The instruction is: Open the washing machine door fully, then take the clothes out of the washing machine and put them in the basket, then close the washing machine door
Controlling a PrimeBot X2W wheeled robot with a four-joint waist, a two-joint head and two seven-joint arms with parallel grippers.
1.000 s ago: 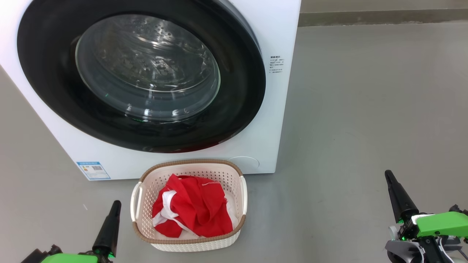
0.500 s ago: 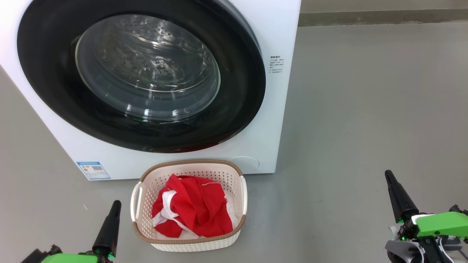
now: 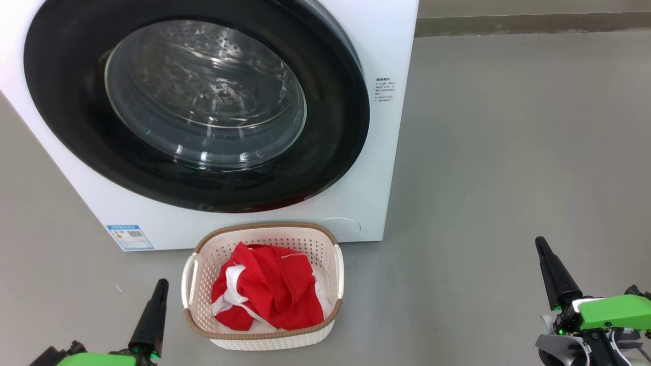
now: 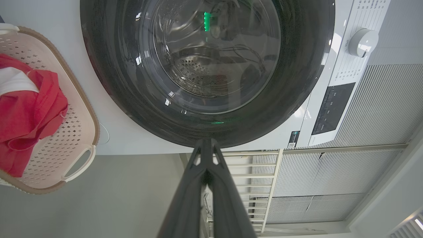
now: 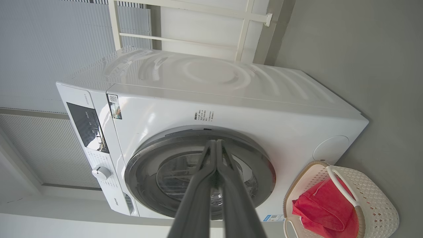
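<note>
- The washing machine [image 3: 379, 168] stands on the grey floor [image 3: 508, 152], white front facing the head camera.
- The washing machine door [image 3: 61, 127] lies shut, flat against the washing machine's front, and the steel drum shows through its glass.
- The basket [image 3: 264, 226] sits on the floor just in front of the washing machine, below the door.
- The clothes [image 3: 274, 290] lie bunched inside the basket, red with white trim.
- The left pincer [image 3: 163, 282] hangs in front of the washing machine's lower left corner, fingers pressed together, gripping nothing.
- The right pincer [image 3: 539, 241] is out past the washing machine's right side, well apart from it, likewise closed tight and empty.
</note>
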